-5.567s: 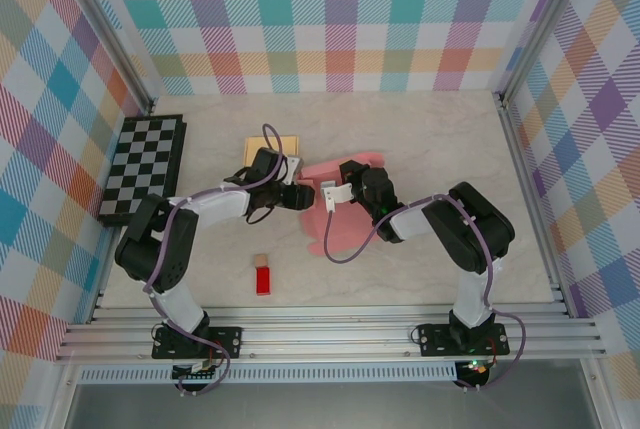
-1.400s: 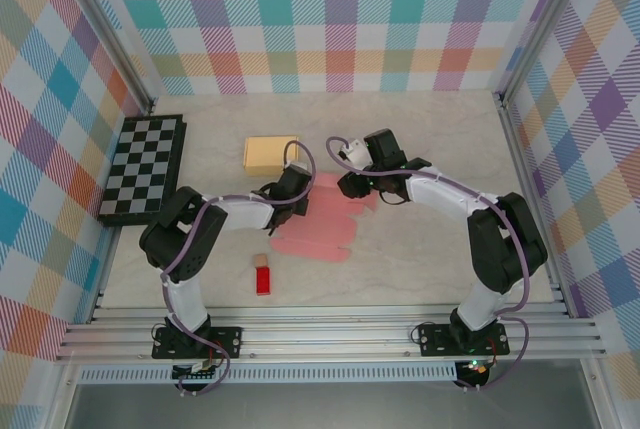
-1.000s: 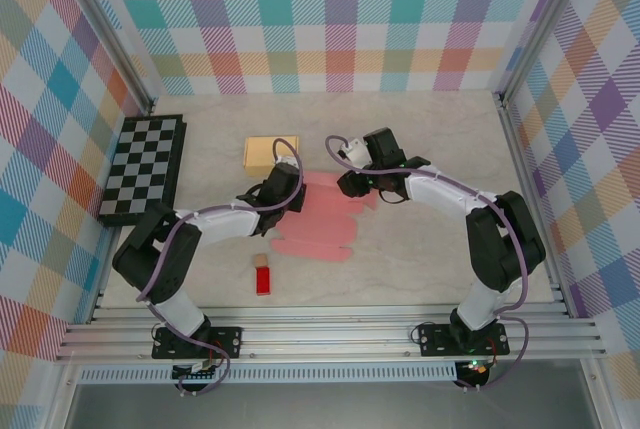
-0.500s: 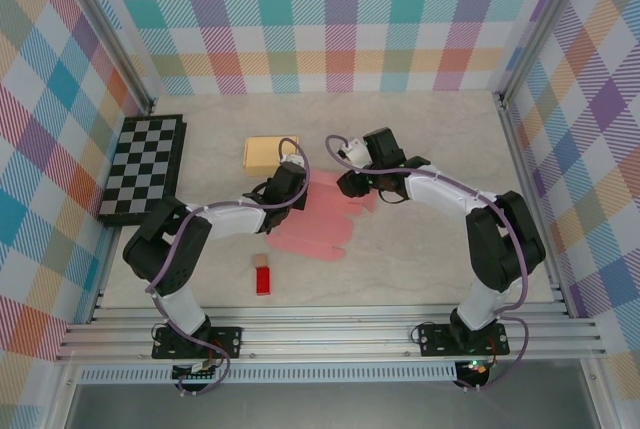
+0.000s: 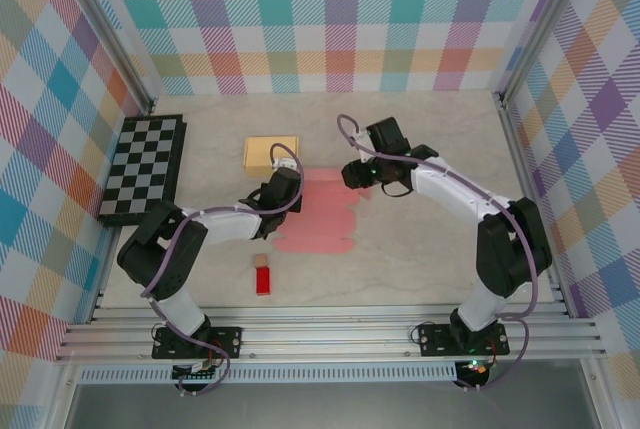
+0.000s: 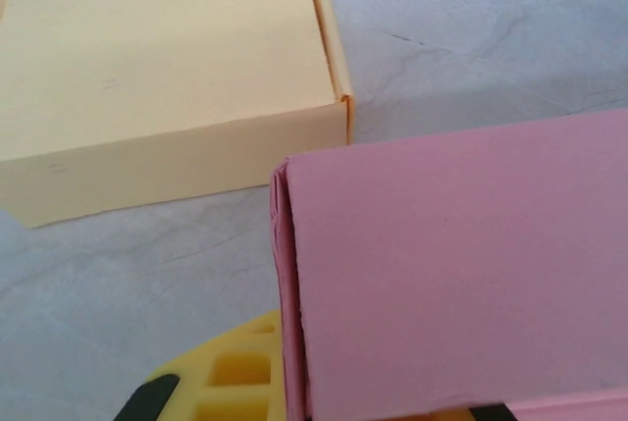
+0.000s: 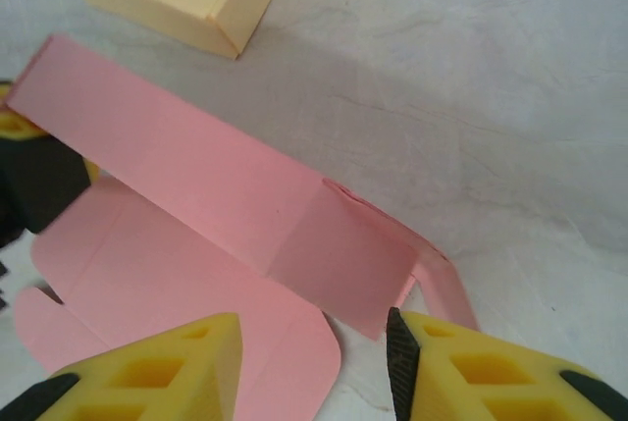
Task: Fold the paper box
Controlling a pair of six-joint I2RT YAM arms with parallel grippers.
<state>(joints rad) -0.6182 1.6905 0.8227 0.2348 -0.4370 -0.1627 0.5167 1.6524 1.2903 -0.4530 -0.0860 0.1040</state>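
Your left gripper (image 5: 284,191) sits just left of centre in the top view. Its jaws are clamped on the left end of the pink box (image 5: 325,219). That box lies mostly unfolded and flat in the middle of the table (image 5: 440,249). One long panel (image 6: 451,284) stands up along its upper edge. In the left wrist view that panel fills the lower right, and a yellow finger pad (image 6: 235,382) presses against its left end at the bottom.

The yellow box (image 5: 270,154) sits closed just up and left of the pink one, near it but apart.

Your right gripper (image 5: 362,175) hangs over the pink box's upper right corner with its jaws open. In the right wrist view its two yellow fingers (image 7: 147,372) frame the bottom edge above the raised panel and a small bent tab (image 7: 437,284).

A chessboard (image 5: 140,169) lies at the left. A red block (image 5: 263,281) lies below the left gripper.
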